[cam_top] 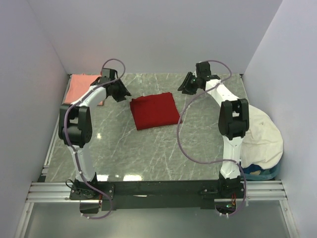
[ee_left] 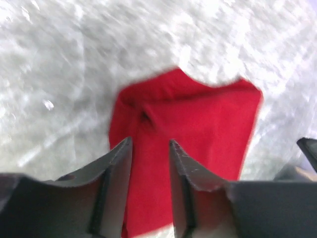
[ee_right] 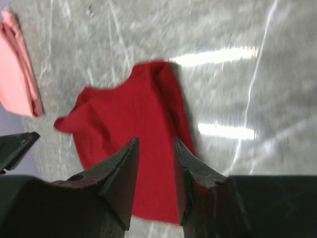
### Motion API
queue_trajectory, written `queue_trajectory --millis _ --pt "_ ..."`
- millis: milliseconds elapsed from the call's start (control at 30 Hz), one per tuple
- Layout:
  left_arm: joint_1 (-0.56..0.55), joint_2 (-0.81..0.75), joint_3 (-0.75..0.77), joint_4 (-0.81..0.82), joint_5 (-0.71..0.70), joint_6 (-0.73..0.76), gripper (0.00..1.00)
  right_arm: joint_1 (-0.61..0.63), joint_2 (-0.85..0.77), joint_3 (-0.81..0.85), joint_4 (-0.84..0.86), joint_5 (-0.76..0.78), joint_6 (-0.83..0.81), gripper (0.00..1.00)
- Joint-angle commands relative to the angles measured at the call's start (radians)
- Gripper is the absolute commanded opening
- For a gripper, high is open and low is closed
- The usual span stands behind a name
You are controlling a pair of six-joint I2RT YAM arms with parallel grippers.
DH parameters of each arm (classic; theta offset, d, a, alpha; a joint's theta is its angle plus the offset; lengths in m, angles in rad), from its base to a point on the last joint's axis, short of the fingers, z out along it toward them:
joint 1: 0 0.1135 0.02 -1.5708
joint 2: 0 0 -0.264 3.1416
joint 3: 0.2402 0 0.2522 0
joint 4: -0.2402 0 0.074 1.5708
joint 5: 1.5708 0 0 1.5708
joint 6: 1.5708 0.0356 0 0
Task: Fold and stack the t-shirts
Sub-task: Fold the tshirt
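The deep red t-shirt lies folded into a rough square on the marble table, in the middle. It also shows in the left wrist view and the right wrist view. The salmon-pink t-shirt lies folded at the far left corner, also at the left edge of the right wrist view. My left gripper hovers open and empty just left of the red shirt. My right gripper hovers open and empty above and right of it.
A white cloth is heaped over a blue basket at the right edge of the table. White walls enclose the table on three sides. The arm bases stand on a black rail at the near edge.
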Motion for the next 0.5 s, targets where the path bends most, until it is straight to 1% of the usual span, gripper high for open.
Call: queue_trajectory --millis 0,67,100,167,233,267,367,467 --pt "-0.056 -0.13 -0.059 0.069 -0.001 -0.012 0.39 0.027 -0.172 -0.085 0.047 0.023 -0.028 0.4" --pt "-0.096 -0.14 -0.087 0.084 0.005 -0.021 0.31 0.065 -0.196 -0.136 0.077 0.021 -0.022 0.37" --pt "-0.106 -0.133 -0.093 0.103 0.013 -0.026 0.23 0.082 -0.204 -0.147 0.082 0.02 -0.021 0.36" --pt "-0.12 -0.097 -0.086 0.109 0.033 -0.04 0.13 0.134 -0.213 -0.168 0.096 0.032 -0.015 0.35" --pt "-0.121 -0.045 -0.067 0.103 0.036 -0.04 0.1 0.167 -0.206 -0.173 0.101 0.037 -0.015 0.34" --pt "-0.121 -0.031 -0.047 0.1 0.03 -0.037 0.1 0.2 -0.198 -0.178 0.101 0.044 -0.013 0.34" --pt "-0.106 0.026 -0.009 0.12 0.045 -0.024 0.1 0.237 -0.174 -0.204 0.122 0.054 -0.002 0.34" --pt "-0.081 0.098 0.045 0.095 0.045 -0.014 0.09 0.274 -0.152 -0.23 0.134 0.061 0.001 0.34"
